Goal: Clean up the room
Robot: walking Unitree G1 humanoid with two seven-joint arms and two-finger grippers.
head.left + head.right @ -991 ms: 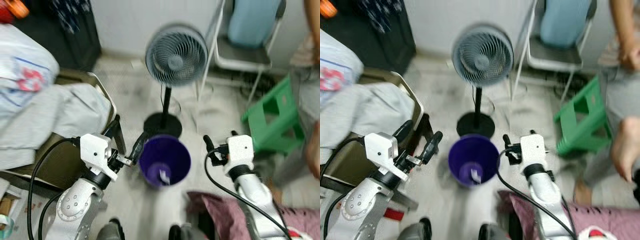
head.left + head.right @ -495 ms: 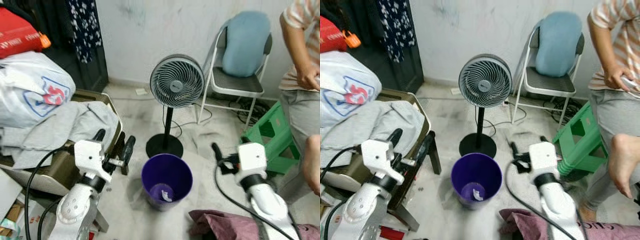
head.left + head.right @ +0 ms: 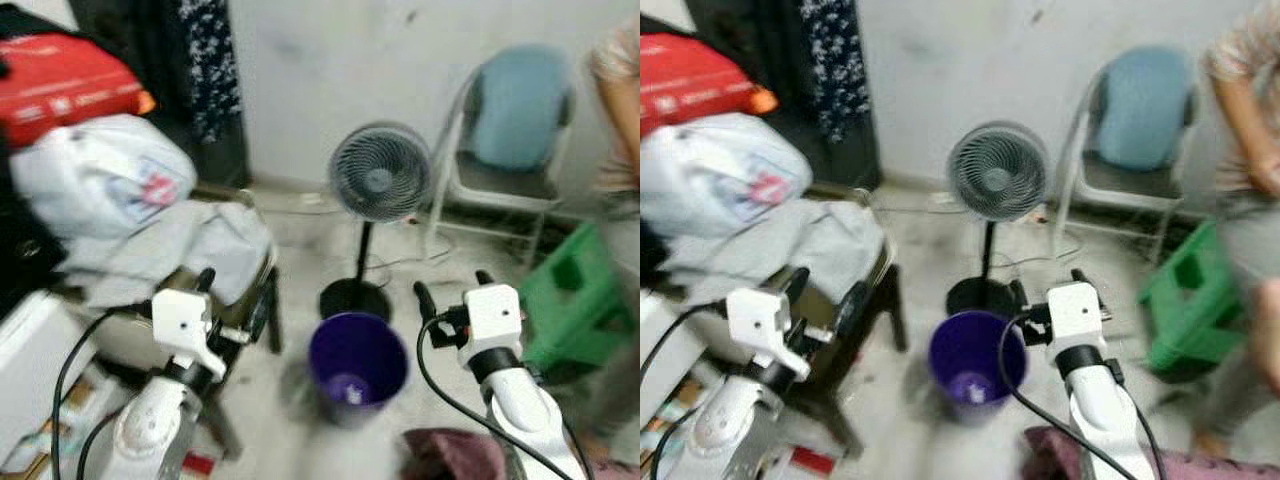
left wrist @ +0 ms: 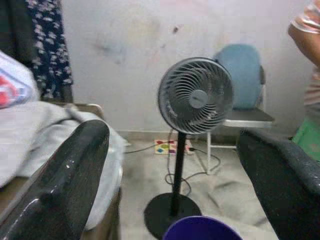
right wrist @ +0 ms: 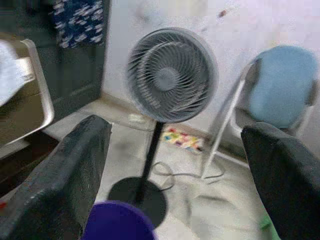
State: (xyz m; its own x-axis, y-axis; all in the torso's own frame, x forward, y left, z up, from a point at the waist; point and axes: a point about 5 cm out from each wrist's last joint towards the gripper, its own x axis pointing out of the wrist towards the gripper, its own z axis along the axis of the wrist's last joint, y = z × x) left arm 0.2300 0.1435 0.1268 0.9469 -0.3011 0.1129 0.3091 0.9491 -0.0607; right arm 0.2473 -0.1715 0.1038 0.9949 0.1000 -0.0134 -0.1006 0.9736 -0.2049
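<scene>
Each of the robot's arms is a rounded silver shell; on the left arm [image 3: 150, 435] the shell is dotted with small dark screw holes near the joint, and a black collar ring leads up to a boxy white wrist housing. The left hand [image 3: 232, 300] and the right hand [image 3: 452, 288] each carry two long, glossy black fingers [image 4: 65, 185] with rounded tips. Thick black cables [image 3: 60, 385] loop from the white housings down along both arms.
</scene>
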